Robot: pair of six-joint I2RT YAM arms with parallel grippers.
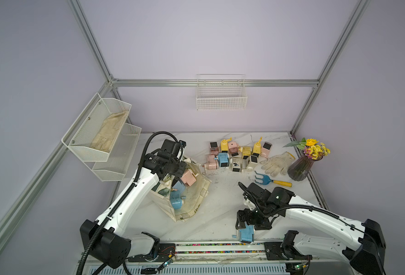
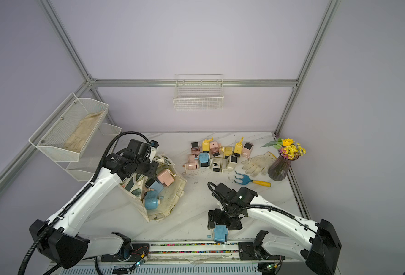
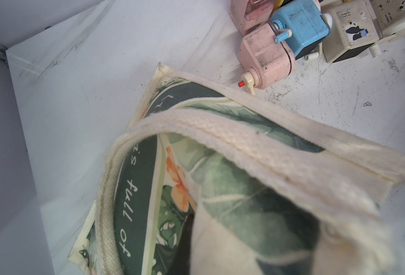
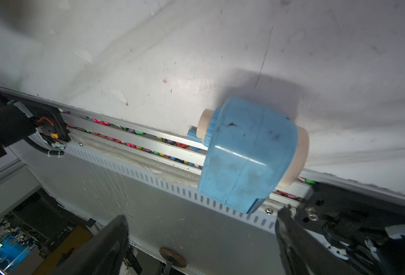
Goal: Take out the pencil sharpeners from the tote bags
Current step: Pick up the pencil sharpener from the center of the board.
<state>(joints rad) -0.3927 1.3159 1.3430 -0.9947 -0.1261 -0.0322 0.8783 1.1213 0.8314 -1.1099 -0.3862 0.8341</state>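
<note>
Robotics lab test cell, as I see it from my remote station: an aluminium-profile frame [image 1: 211, 82] carrying plain lilac wall panels [image 1: 208, 35] encloses a marble-patterned worktop [image 1: 222, 209]; two white arms are bolted to a slotted rail [image 1: 220, 247] at its near edge; wire baskets [image 1: 221, 100] hang on the walls.

The left gripper [image 1: 182, 152] sits behind its own wrist housing in both top views, and in its wrist view the tote bag [image 3: 232, 190] fills the near field out of focus, so the fingertips cannot be seen. Sharpeners inside the bag [image 2: 159, 188] below that gripper are partly covered by canvas and arm. Just ahead of the right gripper [image 4: 201, 228], the blue sharpener [image 4: 246, 154] hides its black face.
</note>
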